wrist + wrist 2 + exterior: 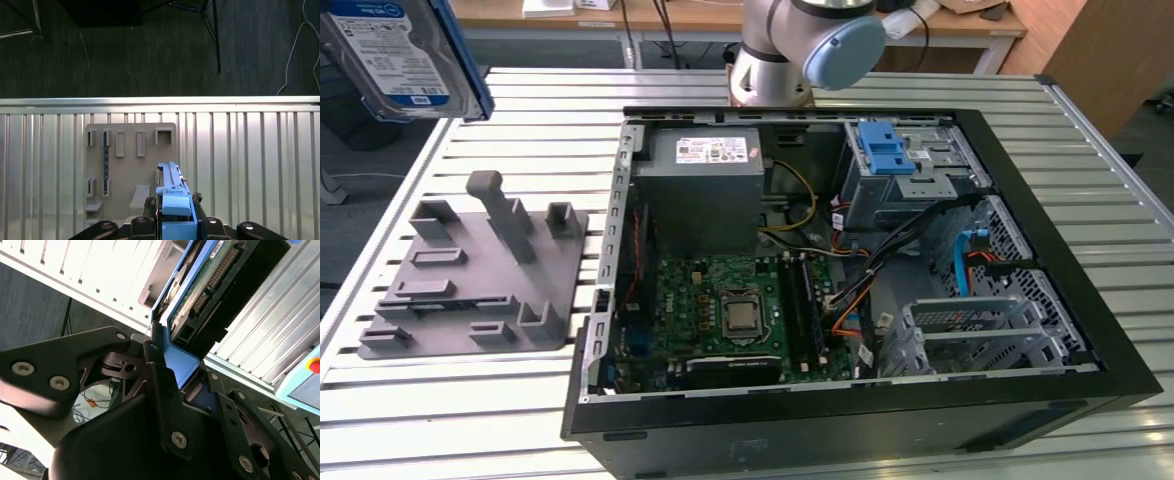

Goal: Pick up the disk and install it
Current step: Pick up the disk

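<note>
The disk point(403, 50), a flat rectangular silver hard drive with a white-and-blue label and blue plastic side rails, hangs in the air above the grey slotted plastic fixture plate point(467, 285), clear of it. In both wrist views the black jaws are clenched on the disk's blue-railed end. An open black computer case point(854, 440) lies beside the fixture plate on the slatted metal worktop point(454, 410).

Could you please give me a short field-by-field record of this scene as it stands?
held item: the disk, in the air at the exterior view's left, off the table
gripper: the gripper, shut on the disk at its blue rail
under the disk: grey fixture, lying on the table
computer case: black case, open, motherboard exposed, beside the fixture
task progress: disk picked up, not yet in the case
</note>
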Available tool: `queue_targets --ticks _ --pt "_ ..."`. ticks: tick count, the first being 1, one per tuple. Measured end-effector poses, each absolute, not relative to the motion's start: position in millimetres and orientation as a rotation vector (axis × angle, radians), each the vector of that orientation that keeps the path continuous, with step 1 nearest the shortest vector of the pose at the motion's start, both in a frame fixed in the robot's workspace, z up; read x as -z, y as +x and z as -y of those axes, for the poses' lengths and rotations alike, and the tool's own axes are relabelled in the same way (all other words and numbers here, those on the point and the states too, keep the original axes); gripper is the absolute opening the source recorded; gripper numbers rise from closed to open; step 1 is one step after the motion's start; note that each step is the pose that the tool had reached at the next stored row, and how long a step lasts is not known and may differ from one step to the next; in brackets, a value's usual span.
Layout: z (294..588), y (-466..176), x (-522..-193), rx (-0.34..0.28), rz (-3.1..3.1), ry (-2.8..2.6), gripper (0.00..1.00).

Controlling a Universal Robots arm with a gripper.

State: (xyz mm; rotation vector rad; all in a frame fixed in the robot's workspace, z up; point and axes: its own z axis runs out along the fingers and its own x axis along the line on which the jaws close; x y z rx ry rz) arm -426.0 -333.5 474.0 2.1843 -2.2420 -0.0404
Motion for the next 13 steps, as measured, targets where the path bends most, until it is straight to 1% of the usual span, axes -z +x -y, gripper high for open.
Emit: queue_targets --ticks 13 --pt "333 -389 -474 0.044 2.240 2.182 0.37"
